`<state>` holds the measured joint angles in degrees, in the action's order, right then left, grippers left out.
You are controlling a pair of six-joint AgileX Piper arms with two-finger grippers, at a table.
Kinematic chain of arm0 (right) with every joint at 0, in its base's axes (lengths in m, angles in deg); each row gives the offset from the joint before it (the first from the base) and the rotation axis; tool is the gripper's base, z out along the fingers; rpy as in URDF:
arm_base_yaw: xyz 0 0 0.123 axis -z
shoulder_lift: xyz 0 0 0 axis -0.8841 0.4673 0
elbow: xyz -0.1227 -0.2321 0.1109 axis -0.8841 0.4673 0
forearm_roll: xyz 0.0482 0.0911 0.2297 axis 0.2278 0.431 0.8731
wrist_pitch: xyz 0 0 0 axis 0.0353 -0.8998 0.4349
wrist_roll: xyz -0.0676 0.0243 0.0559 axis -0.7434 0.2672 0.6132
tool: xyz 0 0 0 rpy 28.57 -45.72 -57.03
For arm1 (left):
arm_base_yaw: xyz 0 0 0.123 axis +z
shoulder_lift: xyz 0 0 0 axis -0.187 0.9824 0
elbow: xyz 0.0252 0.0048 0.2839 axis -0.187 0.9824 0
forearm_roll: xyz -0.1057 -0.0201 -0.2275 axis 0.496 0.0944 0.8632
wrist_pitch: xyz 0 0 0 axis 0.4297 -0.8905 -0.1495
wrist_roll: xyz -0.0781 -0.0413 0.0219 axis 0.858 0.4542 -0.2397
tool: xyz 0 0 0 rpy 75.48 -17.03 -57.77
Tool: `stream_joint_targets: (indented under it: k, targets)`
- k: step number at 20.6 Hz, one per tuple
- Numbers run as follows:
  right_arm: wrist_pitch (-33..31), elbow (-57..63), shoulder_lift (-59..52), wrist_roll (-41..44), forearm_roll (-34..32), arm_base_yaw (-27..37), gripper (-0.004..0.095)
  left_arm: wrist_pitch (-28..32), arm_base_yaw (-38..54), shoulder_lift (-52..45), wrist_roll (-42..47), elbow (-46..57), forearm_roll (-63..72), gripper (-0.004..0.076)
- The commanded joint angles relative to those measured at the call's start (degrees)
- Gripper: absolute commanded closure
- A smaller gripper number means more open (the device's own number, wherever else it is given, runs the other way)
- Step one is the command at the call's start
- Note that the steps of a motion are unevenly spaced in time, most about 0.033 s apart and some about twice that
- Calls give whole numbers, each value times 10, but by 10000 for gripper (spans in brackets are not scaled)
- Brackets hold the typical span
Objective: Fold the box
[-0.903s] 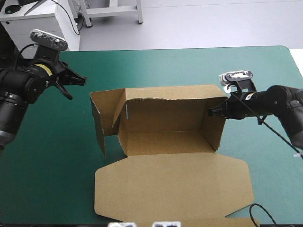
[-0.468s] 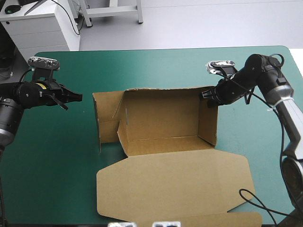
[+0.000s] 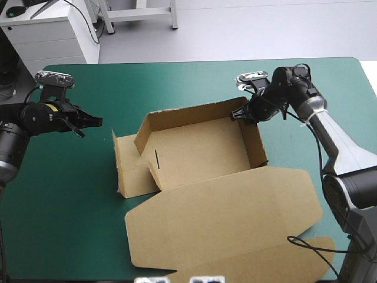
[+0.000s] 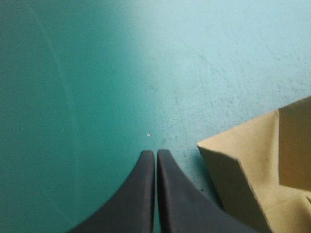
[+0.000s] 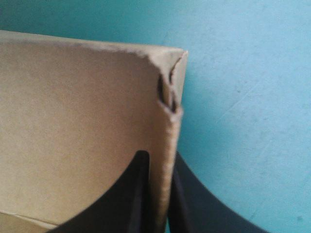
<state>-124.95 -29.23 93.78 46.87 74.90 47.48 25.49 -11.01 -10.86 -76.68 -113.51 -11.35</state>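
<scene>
Roughly mid-table, the brown box (image 3: 200, 153) stands on the teal-green cover (image 3: 177, 82), walls raised, lid flat toward the near edge. The right gripper (image 3: 238, 115) pinches its far right corner; the left gripper (image 3: 97, 121), pressed together, hovers apart near the left edge.

You're in a robotics lab, by the look of it: a bench (image 3: 177, 82) under a teal-green cover, a robot arm reaching in from each side, ending in the left claw (image 3: 99, 121) and the right claw (image 3: 234, 117). Beyond lie bare grey floor (image 3: 247, 29), a white drawer cabinet (image 3: 53, 35) and a metal stand's legs (image 3: 141, 12).
</scene>
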Motion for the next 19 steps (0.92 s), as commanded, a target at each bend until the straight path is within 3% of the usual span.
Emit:
stream_joint_targets:
  k: [1, 3, 8, 14, 19]
  targets:
    - [16, -15, -28, 9, -67, -9, 631, 26, 1, -20, 0, -15, 9, 729]
    - [6, -25, -31, 9, -88, -13, 564, 24, 1, -20, 0, -15, 9, 729]
    - [-78, -122, -54, 13, -95, -13, 554, 19, 1, -20, 0, -15, 3, 729]
    - [-78, -149, -124, 102, -93, -13, 554, 19, 1, -20, 0, -15, 3, 729]
    - [-78, -146, -147, 115, -83, -13, 554, 12, 1, -20, -10, -15, 3, 731]
